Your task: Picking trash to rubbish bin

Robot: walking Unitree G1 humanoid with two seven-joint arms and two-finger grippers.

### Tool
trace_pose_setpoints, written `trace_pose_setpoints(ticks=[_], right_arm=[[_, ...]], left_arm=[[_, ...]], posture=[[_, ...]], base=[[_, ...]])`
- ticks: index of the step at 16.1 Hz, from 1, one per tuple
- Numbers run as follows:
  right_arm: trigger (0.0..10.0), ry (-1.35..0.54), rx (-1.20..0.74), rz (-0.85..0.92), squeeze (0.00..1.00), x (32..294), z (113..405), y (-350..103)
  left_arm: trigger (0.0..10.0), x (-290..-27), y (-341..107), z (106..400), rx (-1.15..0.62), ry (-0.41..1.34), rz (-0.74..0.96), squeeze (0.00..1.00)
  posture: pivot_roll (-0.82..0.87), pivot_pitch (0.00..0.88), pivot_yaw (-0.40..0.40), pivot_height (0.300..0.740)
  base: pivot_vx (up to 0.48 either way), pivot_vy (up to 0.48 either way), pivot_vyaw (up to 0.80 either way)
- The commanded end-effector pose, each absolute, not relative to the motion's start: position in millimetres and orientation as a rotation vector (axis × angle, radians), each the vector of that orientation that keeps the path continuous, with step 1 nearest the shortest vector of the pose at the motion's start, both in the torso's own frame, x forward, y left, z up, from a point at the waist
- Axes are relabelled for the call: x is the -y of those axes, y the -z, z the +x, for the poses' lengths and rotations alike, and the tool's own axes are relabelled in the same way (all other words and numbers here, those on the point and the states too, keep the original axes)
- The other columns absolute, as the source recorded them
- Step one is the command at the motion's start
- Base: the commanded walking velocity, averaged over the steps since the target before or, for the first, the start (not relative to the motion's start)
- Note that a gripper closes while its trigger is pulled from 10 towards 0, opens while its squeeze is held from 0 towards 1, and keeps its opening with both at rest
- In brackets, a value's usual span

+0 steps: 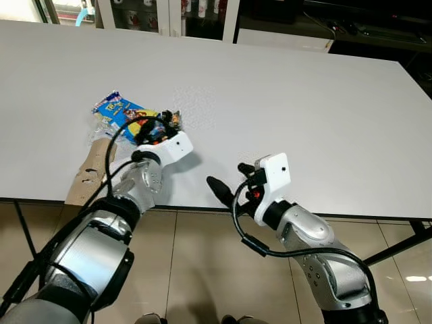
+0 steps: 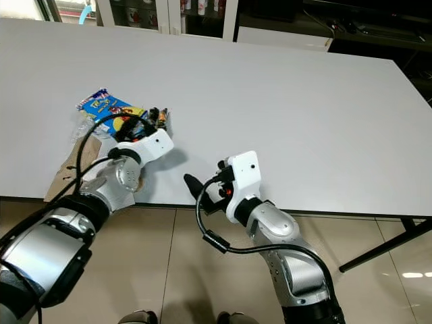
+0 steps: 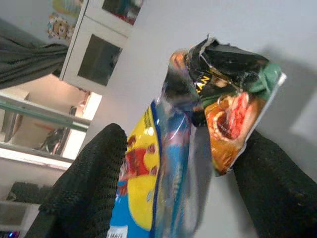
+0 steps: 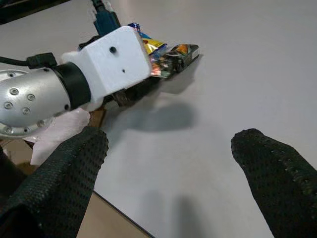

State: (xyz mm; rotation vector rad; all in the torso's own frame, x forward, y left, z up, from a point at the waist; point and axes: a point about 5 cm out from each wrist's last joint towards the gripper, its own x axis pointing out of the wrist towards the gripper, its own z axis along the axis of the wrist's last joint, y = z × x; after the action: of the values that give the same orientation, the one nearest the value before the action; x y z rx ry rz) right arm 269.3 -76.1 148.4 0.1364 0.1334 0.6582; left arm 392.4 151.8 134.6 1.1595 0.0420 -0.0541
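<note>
Snack wrappers point(image 1: 125, 113), a blue-and-yellow packet bunched with a darker orange-and-green one, lie on the white table point(image 1: 304, 108) near its front edge, toward the robot's left. The left gripper point(image 1: 156, 130) reaches over that edge; its two black fingers point(image 3: 84, 183) sit on either side of the crumpled wrappers, open wide around them. Just beside the wrappers, toward the table's front edge, are a brown cardboard piece point(image 1: 91, 172) and a clear plastic scrap point(image 1: 94, 131). The right gripper point(image 1: 229, 181) hovers at the table's front edge, well apart from the wrappers, its fingers point(image 4: 275, 168) spread wide and holding nothing.
</note>
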Motion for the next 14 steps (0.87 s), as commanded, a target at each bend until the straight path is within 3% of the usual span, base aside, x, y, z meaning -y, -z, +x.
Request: trace_pose_setpoints(ticks=[1, 9, 14], right_arm=[[10.0, -0.654, -0.139, 0.145, 0.0, 77.7, 265.4, -148.7], [10.0, -0.653, -0.152, 0.154, 0.0, 76.0, 260.9, -147.6], [10.0, -0.648, -0.155, 0.163, 0.0, 75.2, 261.3, -147.9]], left_arm=[[10.0, -144.5, -132.0, 391.1, -0.019, 0.071, 1.173, 0.0], [10.0, -139.3, -127.6, 389.0, -0.009, 0.097, 1.177, 0.0], [10.0, -122.8, -122.2, 385.0, 0.024, 0.186, 1.12, 0.0]], posture=[[-0.18, 0.114, -0.104, 0.74], [-0.19, 0.117, -0.104, 0.74], [-0.19, 0.144, -0.105, 0.74]], base=[[0.0, 0.0, 0.0], [0.0, 0.0, 0.0], [0.0, 0.0, 0.0]])
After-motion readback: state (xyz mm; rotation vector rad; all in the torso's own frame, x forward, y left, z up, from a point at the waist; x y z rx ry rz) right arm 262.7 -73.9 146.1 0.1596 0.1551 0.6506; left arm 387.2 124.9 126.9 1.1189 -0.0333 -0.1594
